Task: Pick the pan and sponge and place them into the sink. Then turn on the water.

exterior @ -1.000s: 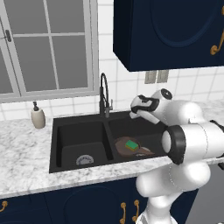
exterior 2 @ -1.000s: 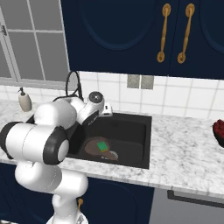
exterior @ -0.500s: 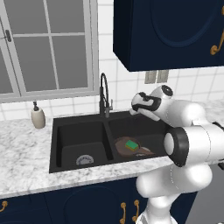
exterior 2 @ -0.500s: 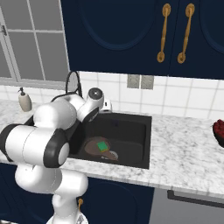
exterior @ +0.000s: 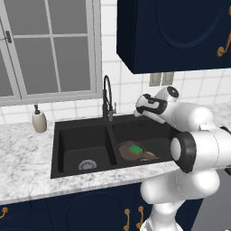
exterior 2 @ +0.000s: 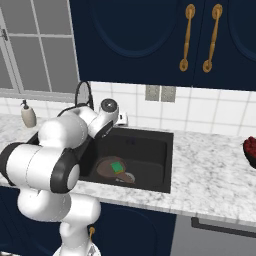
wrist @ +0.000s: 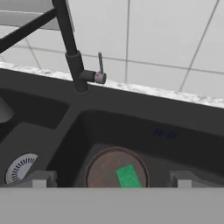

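We find the gripper (wrist: 109,179) with its jaws spread wide and nothing between them; the two finger tips (wrist: 40,178) stand far apart at the bottom of the hand view. In the left base view the gripper (exterior: 140,108) hangs above the back edge of the sink (exterior: 57,149), over the right-hand basin.

Directly below and ahead of the gripper we see the pan (wrist: 99,171) lying flat on the floor of that basin, with the sponge (wrist: 128,176) resting green side up inside it. The right base view confirms this: the sponge (exterior 2: 117,166) sits in the pan (exterior 2: 106,169), whose short handle points toward the front of the sink (exterior 2: 160,160).

Beyond the gripper, at the back rim by the centre divider, stands the faucet (wrist: 72,52). Its small side lever (wrist: 100,63) points upright. We see no stream coming from the spout. In the left base view the faucet (exterior: 107,97) stands just to the gripper's left, apart from it.

Further left, in the other basin, we note a round silver drain (wrist: 18,167). A soap dispenser (exterior: 39,121) stands on the marble counter (exterior: 27,171), well away from the gripper.
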Motion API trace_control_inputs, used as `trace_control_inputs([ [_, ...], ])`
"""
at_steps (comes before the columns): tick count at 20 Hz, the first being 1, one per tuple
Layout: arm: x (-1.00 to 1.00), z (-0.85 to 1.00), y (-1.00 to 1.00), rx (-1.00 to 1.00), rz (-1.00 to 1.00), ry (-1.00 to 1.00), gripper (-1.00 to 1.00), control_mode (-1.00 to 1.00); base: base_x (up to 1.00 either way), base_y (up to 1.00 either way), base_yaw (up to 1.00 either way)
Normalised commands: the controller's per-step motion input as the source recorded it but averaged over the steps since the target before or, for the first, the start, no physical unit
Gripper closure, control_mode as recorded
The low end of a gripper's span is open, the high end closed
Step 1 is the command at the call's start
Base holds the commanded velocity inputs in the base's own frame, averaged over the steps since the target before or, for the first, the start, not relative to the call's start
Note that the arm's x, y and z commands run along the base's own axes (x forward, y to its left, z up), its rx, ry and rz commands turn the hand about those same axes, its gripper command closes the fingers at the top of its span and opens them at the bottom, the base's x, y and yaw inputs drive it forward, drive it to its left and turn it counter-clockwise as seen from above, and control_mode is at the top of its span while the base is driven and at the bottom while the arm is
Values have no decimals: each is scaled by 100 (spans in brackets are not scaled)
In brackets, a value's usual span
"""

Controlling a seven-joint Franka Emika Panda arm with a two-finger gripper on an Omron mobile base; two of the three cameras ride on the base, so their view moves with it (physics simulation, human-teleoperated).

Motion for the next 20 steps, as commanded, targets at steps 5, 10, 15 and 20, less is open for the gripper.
trace_control_inputs([
  [5,9,2,9,0,0,-2,-100,-100,0,0,0],
  [10,26,0,9,0,0,-3,-100,-100,0,0,0],
  [15,43,0,2,0,0,-3,-100,-100,0,0,0],
  [20,41,0,13,0,-1,-2,-100,-100,0,0,0],
])
